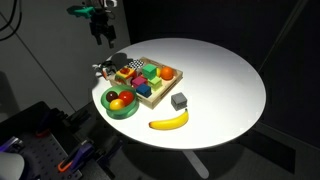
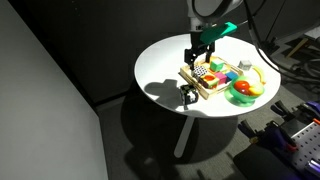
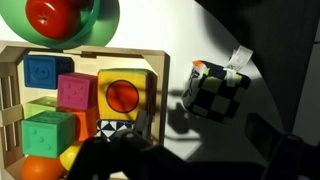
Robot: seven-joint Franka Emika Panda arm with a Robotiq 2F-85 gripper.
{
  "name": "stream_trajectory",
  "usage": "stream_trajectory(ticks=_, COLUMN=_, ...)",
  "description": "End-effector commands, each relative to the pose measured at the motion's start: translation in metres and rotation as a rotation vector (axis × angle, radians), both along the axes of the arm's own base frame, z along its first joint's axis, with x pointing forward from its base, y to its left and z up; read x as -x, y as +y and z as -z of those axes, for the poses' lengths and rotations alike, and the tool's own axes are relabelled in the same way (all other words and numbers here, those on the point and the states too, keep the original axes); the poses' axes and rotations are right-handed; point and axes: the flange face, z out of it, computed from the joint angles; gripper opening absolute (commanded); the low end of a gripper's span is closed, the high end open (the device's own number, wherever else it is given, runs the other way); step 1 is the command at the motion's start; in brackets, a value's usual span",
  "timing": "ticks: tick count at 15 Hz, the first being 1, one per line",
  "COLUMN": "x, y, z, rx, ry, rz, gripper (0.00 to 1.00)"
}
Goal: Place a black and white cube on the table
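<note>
On the desk (image 1: 220, 80) — empty jaws above the black and white cube (image 3: 215, 92).
The big round white desk holds a wooden tray (image 3: 100, 49) full of coloured blocks (image 3: 75, 92). The jaws hang in the air, spread apart, with nothing between them. The little cube sits on the desk just beside the tray — outside it, not touched by the jaws.

Through my wrist camera the tray (image 3: 90, 49) looked like pale, bare wood with a matt finish, and the green bowl (image 3: 100, 30) at its corner shone like glossy plastic. My table (image 1: 220, 80) had a smooth, white, matt top. Near its edge the black and white cube (image 3: 215, 95) looked like soft, matt fabric, and the banana (image 1: 169, 122) looked like smooth plastic.
</note>
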Motion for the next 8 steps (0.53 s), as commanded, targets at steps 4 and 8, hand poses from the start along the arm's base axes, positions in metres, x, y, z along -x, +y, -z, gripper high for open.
stream_trajectory(ticks=4, x=0.037, y=-0.029, z=-0.038, rx=-0.029, ry=0.027, rz=0.000, gripper=1.00)
stream_trajectory(ticks=8, x=0.056, y=-0.037, z=-0.060, rx=-0.036, ry=-0.002, rz=0.040, gripper=1.00)
